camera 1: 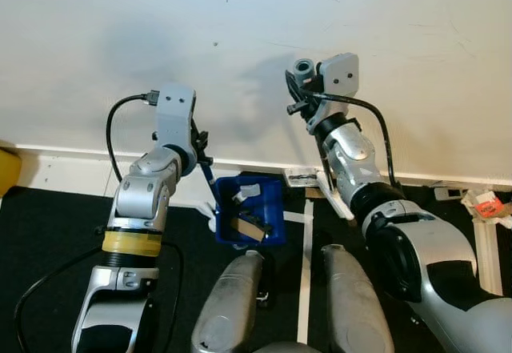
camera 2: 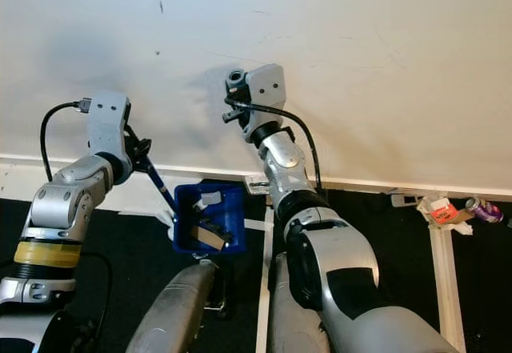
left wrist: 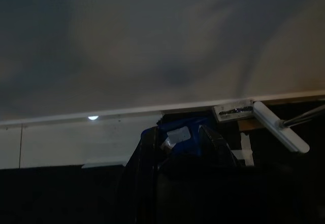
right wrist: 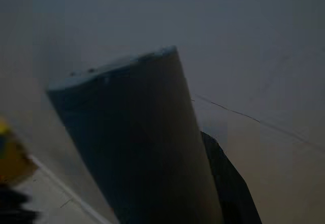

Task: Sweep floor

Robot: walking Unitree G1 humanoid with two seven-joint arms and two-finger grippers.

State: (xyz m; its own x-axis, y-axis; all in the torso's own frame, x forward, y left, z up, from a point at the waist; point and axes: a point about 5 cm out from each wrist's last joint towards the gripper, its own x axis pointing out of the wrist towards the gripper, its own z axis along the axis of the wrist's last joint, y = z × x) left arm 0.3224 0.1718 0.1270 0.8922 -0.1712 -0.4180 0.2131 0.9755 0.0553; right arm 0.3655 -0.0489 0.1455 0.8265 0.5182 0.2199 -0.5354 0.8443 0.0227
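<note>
The left tool (camera 1: 202, 146) is closed on the handle of a blue dustpan (camera 1: 254, 209) with scraps, near the wall. The right tool (camera 1: 298, 89) grips a grey broom handle (right wrist: 147, 142).

A white wall (camera 1: 240, 33) meets a white baseboard (camera 1: 72, 173) — a yellow object (camera 1: 6, 170) at the far left.

Blue dustpan (camera 1: 258, 209) on black floor (camera 1: 48, 233), white wall (camera 1: 240, 33) behind.
</note>
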